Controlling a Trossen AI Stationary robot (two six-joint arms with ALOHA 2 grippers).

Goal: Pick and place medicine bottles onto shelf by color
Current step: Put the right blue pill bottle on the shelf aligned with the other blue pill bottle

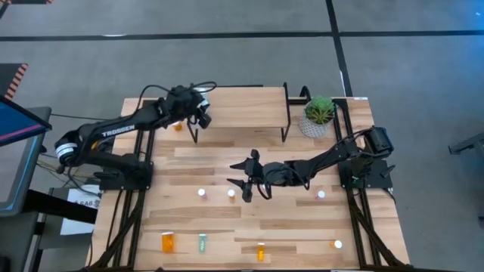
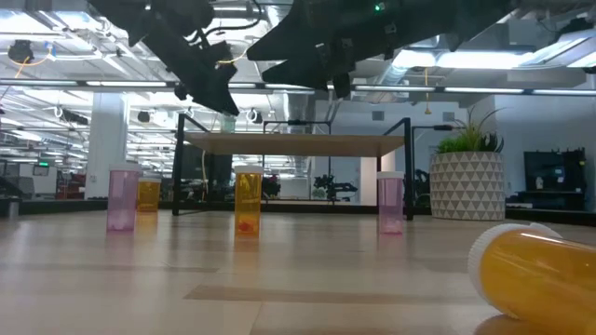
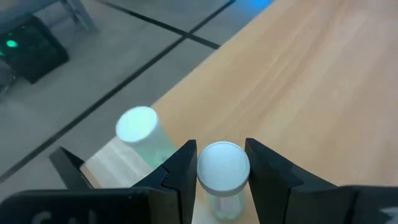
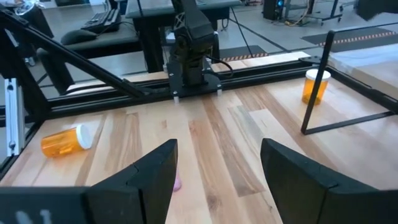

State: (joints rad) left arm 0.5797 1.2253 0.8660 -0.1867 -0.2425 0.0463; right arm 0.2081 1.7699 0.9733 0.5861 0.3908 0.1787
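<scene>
My left gripper [image 1: 198, 113] is over the left end of the shelf [image 1: 242, 102], shut on a white-capped pale green bottle [image 3: 222, 167]. A second pale green bottle [image 3: 138, 124] stands on the shelf top [image 3: 298, 74] beside it. My right gripper [image 1: 240, 175] hangs open and empty above the table's middle; a bit of a pink bottle [image 4: 177, 183] shows below it. Other bottles stand on the table: pink ones [image 2: 123, 198] [image 2: 391, 202] and orange ones [image 2: 248, 201] [image 2: 149, 194]. An orange [image 1: 168, 242] and a green one [image 1: 203, 242] lie near the front edge. My left gripper pinches the green bottle's white cap [image 3: 205, 171] between its two fingers, one on each side. The fingers come in at a slant. The bottle is upright with its body [image 3: 224, 205] below the cap. Whether its base rests on the shelf top, I cannot tell.
A potted plant [image 1: 319, 115] stands at the shelf's right end. An orange bottle [image 4: 315, 86] stands just left of the shelf by a black leg [image 4: 317, 81]. A large orange bottle [image 2: 535, 274] lies near the front edge. The shelf top to the right of the green bottles is bare wood.
</scene>
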